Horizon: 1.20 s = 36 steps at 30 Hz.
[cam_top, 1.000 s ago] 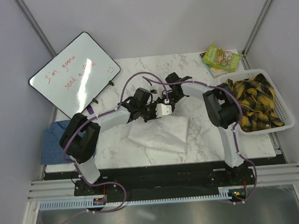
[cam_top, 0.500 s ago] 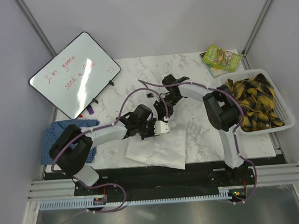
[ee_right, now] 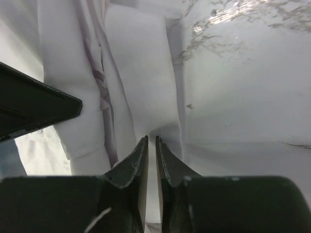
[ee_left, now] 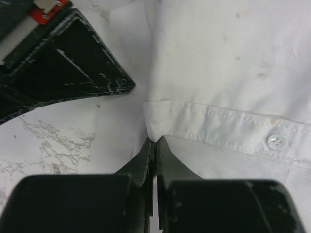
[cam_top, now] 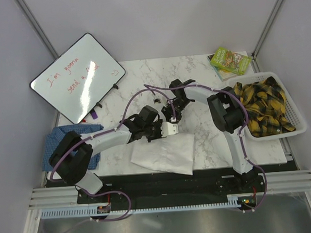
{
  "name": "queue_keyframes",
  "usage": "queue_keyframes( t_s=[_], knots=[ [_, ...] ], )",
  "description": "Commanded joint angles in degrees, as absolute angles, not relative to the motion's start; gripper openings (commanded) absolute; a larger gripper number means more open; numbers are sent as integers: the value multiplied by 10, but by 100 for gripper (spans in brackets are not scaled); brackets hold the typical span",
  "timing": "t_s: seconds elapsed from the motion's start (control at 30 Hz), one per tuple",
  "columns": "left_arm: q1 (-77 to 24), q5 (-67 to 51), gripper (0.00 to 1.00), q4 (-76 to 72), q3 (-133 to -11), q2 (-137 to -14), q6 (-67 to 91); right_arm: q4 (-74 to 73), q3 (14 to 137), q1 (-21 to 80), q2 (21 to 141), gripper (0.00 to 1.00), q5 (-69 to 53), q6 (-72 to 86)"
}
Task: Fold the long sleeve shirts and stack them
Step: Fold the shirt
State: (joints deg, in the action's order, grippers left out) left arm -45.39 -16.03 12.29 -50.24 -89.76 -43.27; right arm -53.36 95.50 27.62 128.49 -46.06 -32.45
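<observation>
On your worktop [cam_top: 196, 81]: plain white cloth shirt [cam_top: 166, 154], limp, light; grip stitched hems. Your left end effector [ee_left: 154, 141] and right end effector [ee_right: 151, 140] pinch it.

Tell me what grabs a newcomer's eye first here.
The white shirt lies front and centre, with the left gripper and right gripper both pinching its far edge. Then the yellow plaid cloth heaped in the basket at the right, and the whiteboard far left.

Left arm [cam_top: 109, 137] and right arm [cam_top: 237, 149]: white link shells, black joint housings, a purple cable [cam_top: 134, 94] looped along each. Left gripper [ee_left: 154, 144] and right gripper [ee_right: 151, 141]: black, glossy, tapering wedge fingers. Black base plate [cam_top: 168, 189] beneath.
</observation>
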Motion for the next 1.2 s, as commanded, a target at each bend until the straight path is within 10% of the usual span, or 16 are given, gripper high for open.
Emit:
queue_keyframes(
  t_s=[0.0, 0.77, 0.93, 1.17],
  knots=[
    [-450, -140, 2, 98, -535, -882, -427, -544, 953, 276, 1296, 18, -466, -352],
    [-410, -180, 5, 54, -581, -952, -457, -598, 1090, 222, 1296, 30, -411, -353],
    [-403, -185, 44, 94, -601, -936, -454, -672, 1129, 178, 1275, 54, -451, -358],
    [-299, -313, 62, 254, -649, -866, -393, -765, 1029, 127, 1189, 59, -476, -390]
  ],
)
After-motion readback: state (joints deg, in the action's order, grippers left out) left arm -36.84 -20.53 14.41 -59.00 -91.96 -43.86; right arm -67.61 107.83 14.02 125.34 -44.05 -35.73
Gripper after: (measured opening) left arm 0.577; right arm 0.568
